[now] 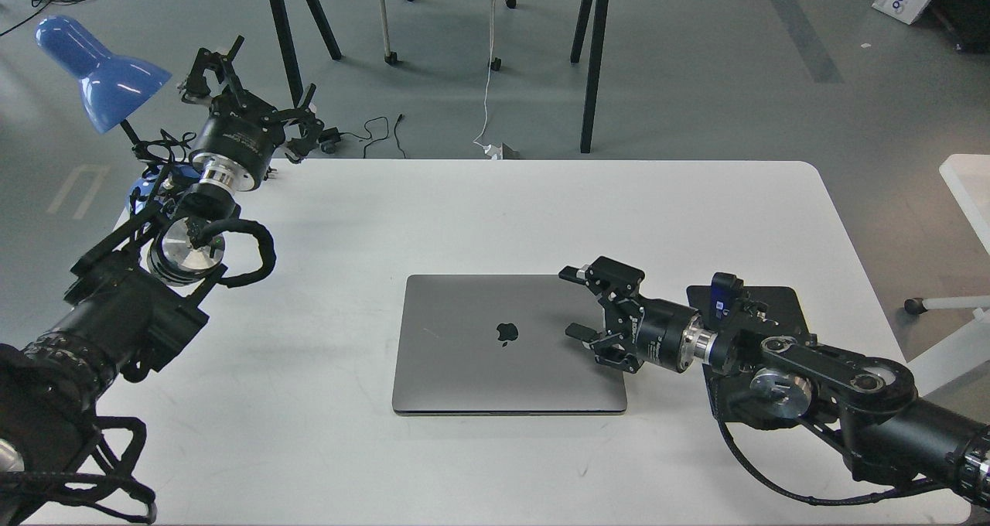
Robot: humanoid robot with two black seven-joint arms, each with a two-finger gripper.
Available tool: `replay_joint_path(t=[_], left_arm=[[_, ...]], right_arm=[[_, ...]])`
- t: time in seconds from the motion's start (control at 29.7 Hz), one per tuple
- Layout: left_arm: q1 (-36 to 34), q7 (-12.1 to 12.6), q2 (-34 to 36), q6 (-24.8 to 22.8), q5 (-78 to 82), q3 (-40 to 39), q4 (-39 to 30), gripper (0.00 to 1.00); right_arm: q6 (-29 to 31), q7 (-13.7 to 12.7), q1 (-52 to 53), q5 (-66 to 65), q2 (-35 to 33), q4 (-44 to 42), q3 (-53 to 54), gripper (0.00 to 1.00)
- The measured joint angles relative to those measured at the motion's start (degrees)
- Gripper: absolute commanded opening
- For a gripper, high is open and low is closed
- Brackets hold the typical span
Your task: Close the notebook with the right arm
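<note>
Notebook (506, 344): lies shut and flat near the middle of our white table (464, 209), lid up, dark apple logo showing, front edge toward us.
Right arm (820, 375): comes in from the lower right, stretched low over the table toward the notebook's right edge.
Right gripper (574, 303): fingers spread apart, nothing between them; the tips hang over the lid's right side (whether they touch the lid we cannot tell).
Blue module (725, 296): sits on top of the right wrist.
Mouse pad (777, 305): black, right of the notebook, mostly under our right arm.
Left gripper (251, 85): raised past the table's far left corner, fingers apart, empty.
Blue lamp (100, 70): at the far left, just beside our left arm.
</note>
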Motion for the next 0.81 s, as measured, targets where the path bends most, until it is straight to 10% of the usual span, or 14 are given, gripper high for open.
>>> replay_joint_path(t=[0.44,0.81], left_arm=[[0.00,0.00,0.00,0.00,0.00,-0.01,0.00,1.00],[0.00,0.00,-0.06,0.00,0.00,0.00,0.00,1.00]], right_arm=[[-0.03,-3.44,1.71,2.86,0.49,-1.21,36.93,1.00],[2.06,-6.59,3.00,24.98,-1.41,-12.81,41.81,1.00]])
